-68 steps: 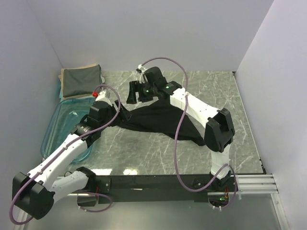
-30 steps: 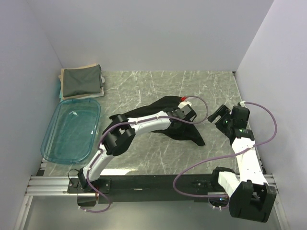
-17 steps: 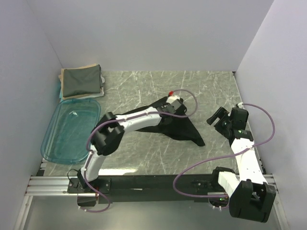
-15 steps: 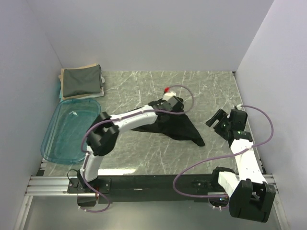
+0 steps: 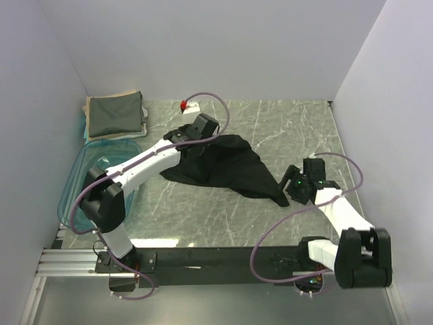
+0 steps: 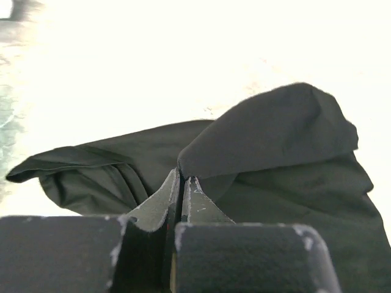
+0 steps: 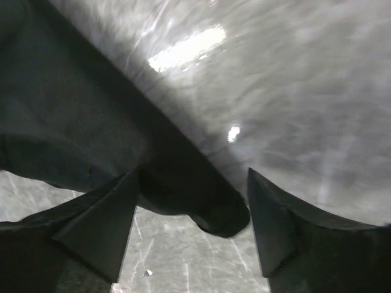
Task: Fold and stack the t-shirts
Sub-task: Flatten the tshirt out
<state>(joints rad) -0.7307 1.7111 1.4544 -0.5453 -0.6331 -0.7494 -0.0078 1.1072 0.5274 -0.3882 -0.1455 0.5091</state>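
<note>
Pinching a raised fold of the crumpled plain black cloth t-shirt at mid-table, the left gripper is clenched. The right gripper gapes astride the shirt's near-right corner. Well left lie a clear blue plastic tub and a folded grey-green shirt atop a beige one.

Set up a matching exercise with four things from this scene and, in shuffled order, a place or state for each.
Column one:
1. left claw
2. right claw
3. folded dark grey-green cloth t-shirt
4. clear blue plastic tub

Column two:
A. open, one finger on either side of a corner of the crumpled black cloth t-shirt
B. along the left edge of the grey marble-patterned table
C. shut on a fold of the black t-shirt
D. in the table's far-left corner

Pairs: 1-C, 2-A, 3-D, 4-B
</note>
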